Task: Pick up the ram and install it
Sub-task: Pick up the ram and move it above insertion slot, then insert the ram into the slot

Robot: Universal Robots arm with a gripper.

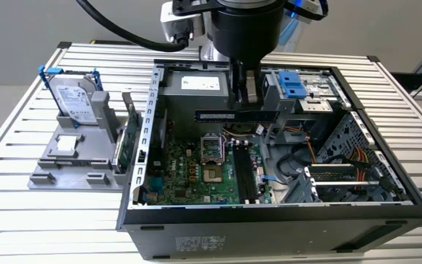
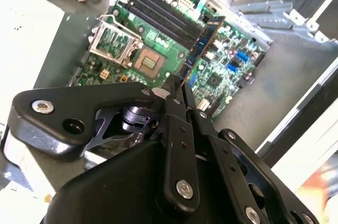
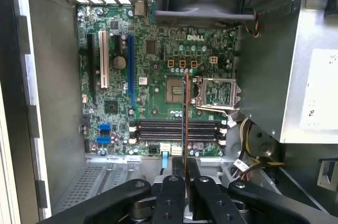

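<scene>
Ram (image 1: 226, 116) sits clamped in the pincer (image 1: 249, 104) above the motherboard (image 1: 196, 170).

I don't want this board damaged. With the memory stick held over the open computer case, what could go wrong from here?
The gripper is shut on the memory stick, which hangs above the motherboard.
First, the stick looks crosswise to the memory slots. Pressed down that way, it likely would not seat and could strain the board.
Second, it hangs close to the bare processor socket, so a slip might damage the socket.
</scene>
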